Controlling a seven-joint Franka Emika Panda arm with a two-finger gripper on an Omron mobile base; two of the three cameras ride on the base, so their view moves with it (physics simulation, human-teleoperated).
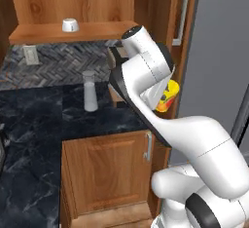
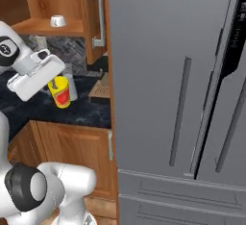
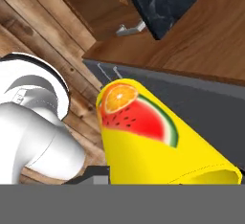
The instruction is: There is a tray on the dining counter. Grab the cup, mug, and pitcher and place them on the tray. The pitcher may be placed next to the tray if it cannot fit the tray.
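Yellow cup [image 3: 158, 137], carried in the jaws, which were closed on it; it hung clear of the black marble worktop [image 1: 34, 139], tilted, just beside the wooden cabinet edge next to the grey refrigerator [image 2: 178, 75]. Its side bore an orange slice and a watermelon wedge, with no legible writing. The pitcher [image 1: 90, 91] stood upright on the worktop, left of the cup and apart from it. The mug [image 1: 70, 25] sat on the wooden shelf [image 1: 44, 33] above the pitcher. Open worktop lay left of the pitcher.
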